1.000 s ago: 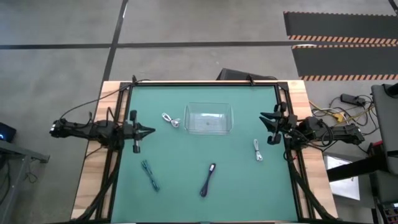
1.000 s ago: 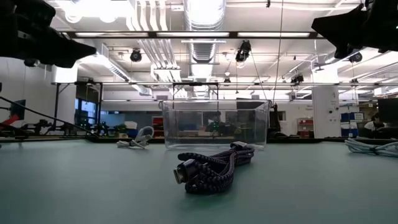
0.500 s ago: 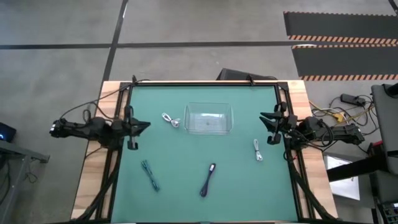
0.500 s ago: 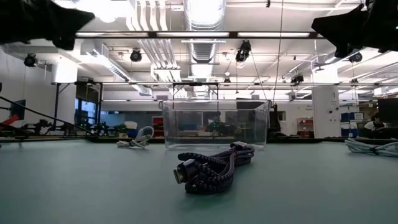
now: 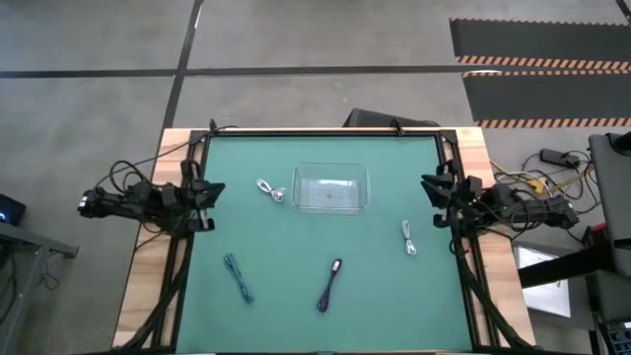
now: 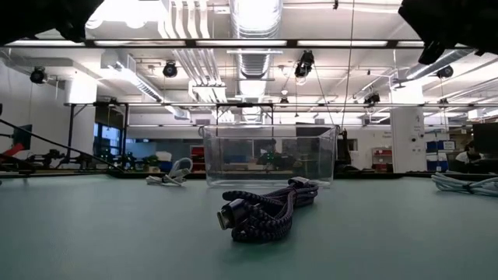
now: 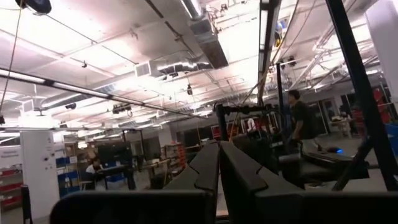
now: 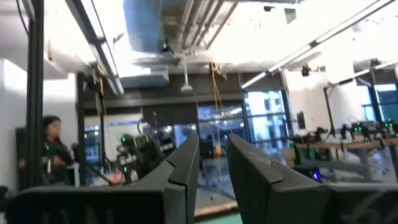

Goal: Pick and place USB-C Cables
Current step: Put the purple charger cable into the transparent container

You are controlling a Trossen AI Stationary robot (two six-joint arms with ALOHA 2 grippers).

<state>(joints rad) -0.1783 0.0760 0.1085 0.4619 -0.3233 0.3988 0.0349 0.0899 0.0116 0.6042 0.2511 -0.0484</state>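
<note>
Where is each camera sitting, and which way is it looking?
High view: above the table, looking straight down on the green table, clear bin, four cables, and both arms at the side edges.
Low view: at tabletop height, looking level across; the black cable is nearest, dark arm parts in the top corners.
Left wrist view: on the left arm, looking into the room past the shut left gripper.
Right wrist view: on the right arm, looking past the slightly open right gripper.
High and low views share the bin and black cable.
</note>
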